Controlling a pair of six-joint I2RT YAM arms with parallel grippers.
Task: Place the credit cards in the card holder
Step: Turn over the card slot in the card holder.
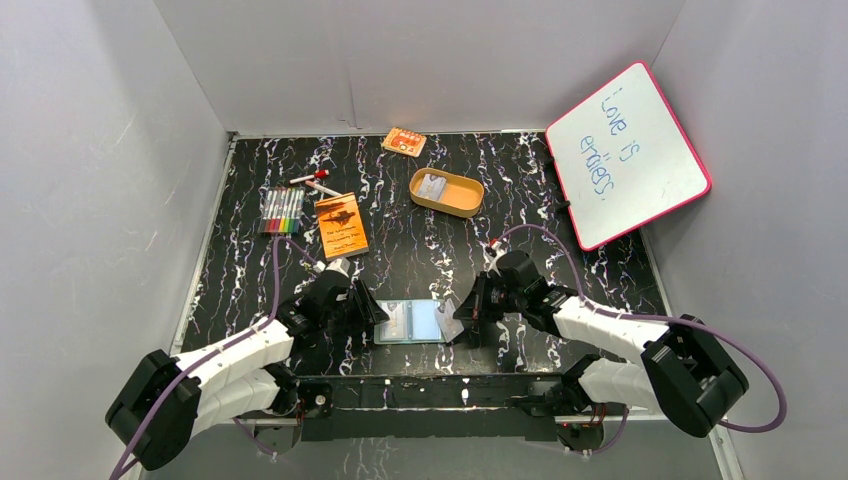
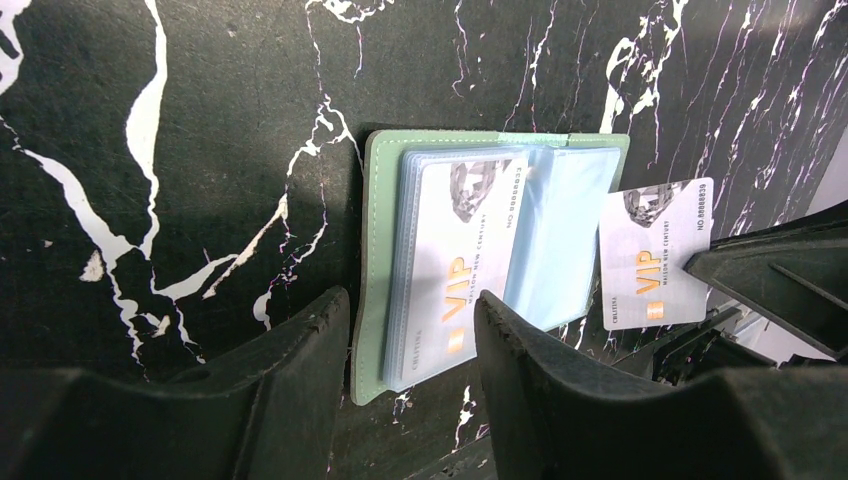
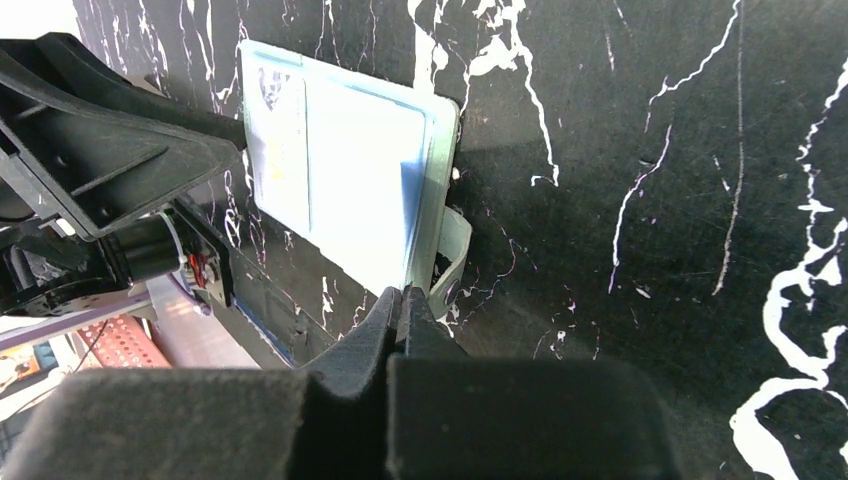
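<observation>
The sage-green card holder [image 1: 410, 322] lies open on the black marbled table near the front edge. In the left wrist view its green cover [image 2: 375, 250] shows, with one pale VIP credit card [image 2: 460, 250] in a clear pocket. My left gripper [image 2: 410, 300] is open, its jaws straddling the near edge of that pocket stack. My right gripper [image 3: 400, 293] is shut on the edge of a second VIP card [image 2: 655, 250], held at the holder's right edge beside a bluish pocket [image 2: 560, 230]. The right wrist view is overexposed over the holder [image 3: 447, 160].
A tan oval tray [image 1: 446, 192] with a grey item stands mid-table. An orange booklet [image 1: 341, 225], a marker set [image 1: 282, 211] and a loose marker [image 1: 313, 181] lie left of it. An orange patterned packet [image 1: 404, 142] is at the back. A pink-framed whiteboard [image 1: 627, 155] leans at the right.
</observation>
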